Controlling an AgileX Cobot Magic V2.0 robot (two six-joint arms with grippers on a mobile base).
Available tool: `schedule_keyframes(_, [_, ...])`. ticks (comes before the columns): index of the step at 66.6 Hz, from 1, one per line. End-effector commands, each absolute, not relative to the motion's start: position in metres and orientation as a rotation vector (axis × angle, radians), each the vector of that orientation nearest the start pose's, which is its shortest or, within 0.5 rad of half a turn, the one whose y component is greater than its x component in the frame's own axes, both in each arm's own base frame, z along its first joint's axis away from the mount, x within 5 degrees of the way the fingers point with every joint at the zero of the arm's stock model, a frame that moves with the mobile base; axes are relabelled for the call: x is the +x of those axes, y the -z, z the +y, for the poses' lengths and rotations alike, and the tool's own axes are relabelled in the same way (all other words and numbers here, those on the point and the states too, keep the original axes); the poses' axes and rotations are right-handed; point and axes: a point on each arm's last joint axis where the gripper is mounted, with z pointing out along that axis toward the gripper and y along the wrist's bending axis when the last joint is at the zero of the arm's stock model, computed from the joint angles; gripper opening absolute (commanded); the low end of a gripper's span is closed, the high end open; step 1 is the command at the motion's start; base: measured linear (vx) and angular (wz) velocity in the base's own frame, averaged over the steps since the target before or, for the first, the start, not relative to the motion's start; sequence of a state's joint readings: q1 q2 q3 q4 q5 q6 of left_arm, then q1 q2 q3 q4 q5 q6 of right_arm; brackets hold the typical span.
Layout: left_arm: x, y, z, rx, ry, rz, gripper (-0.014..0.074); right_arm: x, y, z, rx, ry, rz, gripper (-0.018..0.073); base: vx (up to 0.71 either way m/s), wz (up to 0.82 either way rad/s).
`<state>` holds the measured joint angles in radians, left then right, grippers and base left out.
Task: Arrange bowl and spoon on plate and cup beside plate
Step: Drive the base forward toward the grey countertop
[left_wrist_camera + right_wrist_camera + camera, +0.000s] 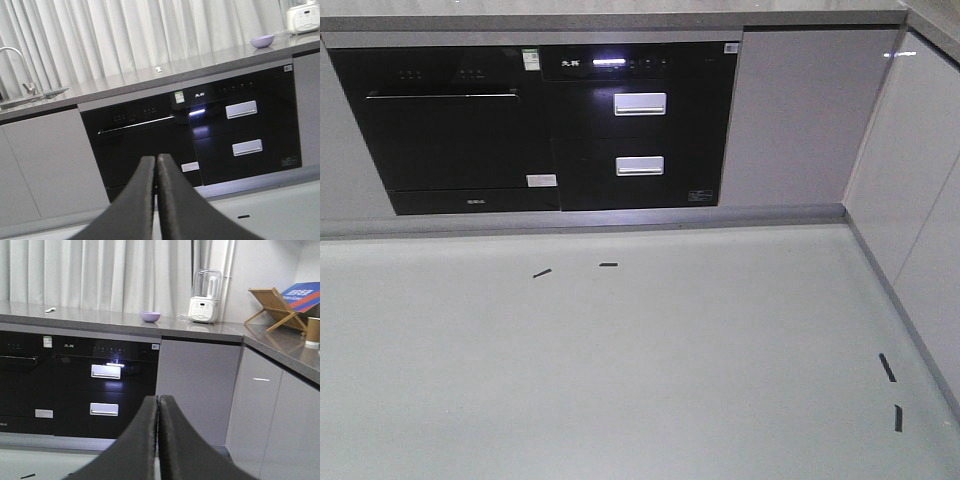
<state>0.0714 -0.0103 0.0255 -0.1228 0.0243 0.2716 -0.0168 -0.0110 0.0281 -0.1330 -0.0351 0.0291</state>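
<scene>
Far left, a curved faucet (11, 57) stands over the sink. Just beside it on the grey desk (125, 82) lies a flat pale dish, probably the plate (56, 91), though it is too small to be sure. Further right on the same desk is a tiny pale thing, likely the spoon (158, 68), well apart from the plate.

The left end effector (156, 160) is held low, pointing forward at the black built-in oven (135, 145). Its fingers are pressed together with nothing between them, and the wrist is rolled a bit, so the desk line slants in its view.

The floor (620, 380) in front of the cabinets is pale, with short black tape marks (542, 272).

The right end effector (158, 400) is in the same pose: low, level, aimed at the seam between the black drawer unit (105, 390) and the grey cabinet door (200, 390). Its fingers are also closed and grip nothing.

The lavender bowl (150, 316) sits upright on the desk above that seam, alone and well apart from the spoon. Near it to the right is a white blender (205, 302). On the side desk, a wooden rack (275, 305) stands in the corner. At the far right edge is the brown paper cup (313, 331), upright and partly cut off by the frame.

White curtains (90, 275) hang behind the desk.
</scene>
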Motion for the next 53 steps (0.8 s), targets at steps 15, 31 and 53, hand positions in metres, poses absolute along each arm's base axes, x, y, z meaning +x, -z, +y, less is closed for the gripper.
schedule_keyframes(15, [0.0542,-0.2129,0.0039,0.051,-0.172,1.43,-0.0006,0.0547,-0.2136,0.0003,-0.076,0.1,1.384,-0.0003,0.08,0.16])
schedule_keyframes(31, [0.0542,-0.2129,0.0039,0.051,-0.172,1.43,-0.0006,0.0547,-0.2136,0.0003,-0.076,0.1,1.384,-0.0003,0.06,0.06])
schedule_keyframes(53, [0.0542,-0.2129,0.0039,0.051,-0.172,1.43,-0.0006,0.0547,-0.2136,0.0003,-0.076,0.1,1.384,-0.0003,0.06,-0.02])
